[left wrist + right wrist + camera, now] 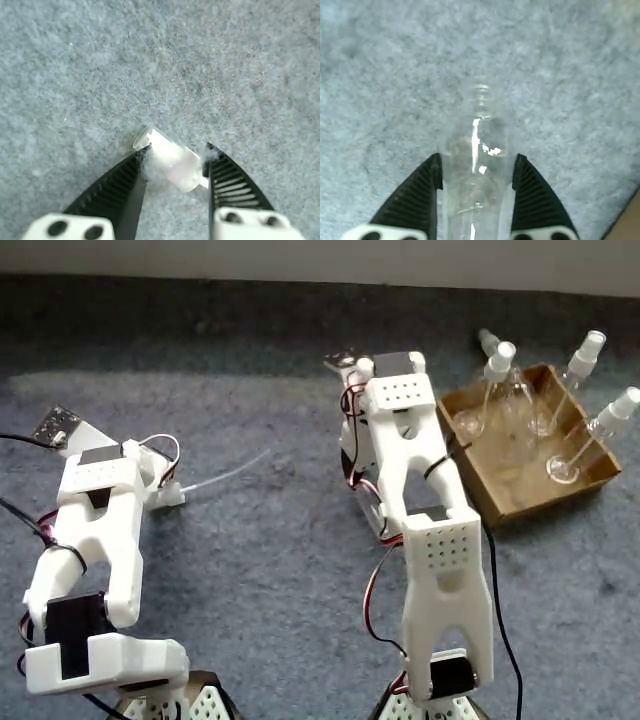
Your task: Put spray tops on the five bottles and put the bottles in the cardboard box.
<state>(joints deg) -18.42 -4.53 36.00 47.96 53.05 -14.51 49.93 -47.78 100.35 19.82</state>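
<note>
From above, a brown cardboard box (556,492) sits on the grey carpet (270,560) at the far right. It holds four clear bottles (498,362) already fitted with white tops. The left arm (100,520) lies well to the left, with a thin clear dip tube (232,471) sticking out from its tip toward the right arm (410,430), which stands just left of the box.

In the left wrist view, the left gripper (177,150) is clamped on a white plastic spray top (172,162), low over the carpet.

In the right wrist view, the right gripper (478,160) is closed around a clear plastic bottle (477,145). Its open neck points away from the fingers and has no top.

This looks like the fifth and last bottle, at the capping step. The next move calls for bringing the two arms together, threading the dip tube into the narrow neck and seating the top. The tube is thin, so poor alignment could make it miss the opening.
</note>
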